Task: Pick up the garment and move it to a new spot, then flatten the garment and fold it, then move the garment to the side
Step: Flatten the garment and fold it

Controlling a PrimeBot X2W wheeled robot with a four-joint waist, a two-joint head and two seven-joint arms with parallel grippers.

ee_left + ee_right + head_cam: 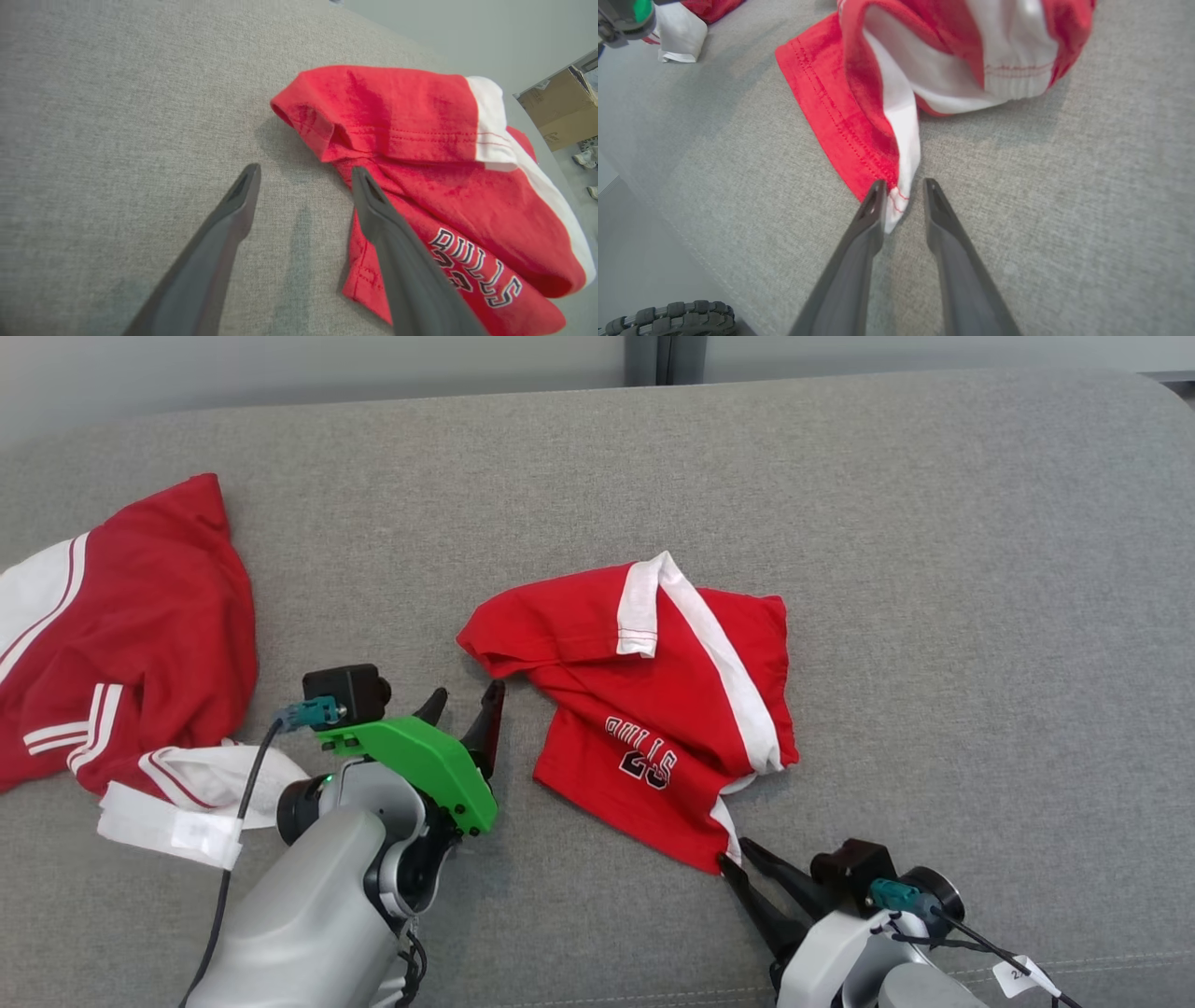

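The garment [653,709] is a red shirt with white stripes and "BULLS 23" printed on it, lying crumpled in the middle of the grey cushioned surface [840,476]. My left gripper [465,695] stands open just left of the garment [420,140], its right finger [373,205] over the hem's edge with nothing between the fingers. My right gripper [736,854] is at the near corner of the garment [859,93]. Its jaws are narrowly apart in the right wrist view [903,184], with the white corner tip between them, touching the left finger [873,210].
A second red and white garment [131,635] lies at the far left, its white part [187,793] beside my left arm. A cardboard box [560,107] stands beyond the surface. The surface's front edge [691,247] and a wheel [668,317] are close to my right gripper.
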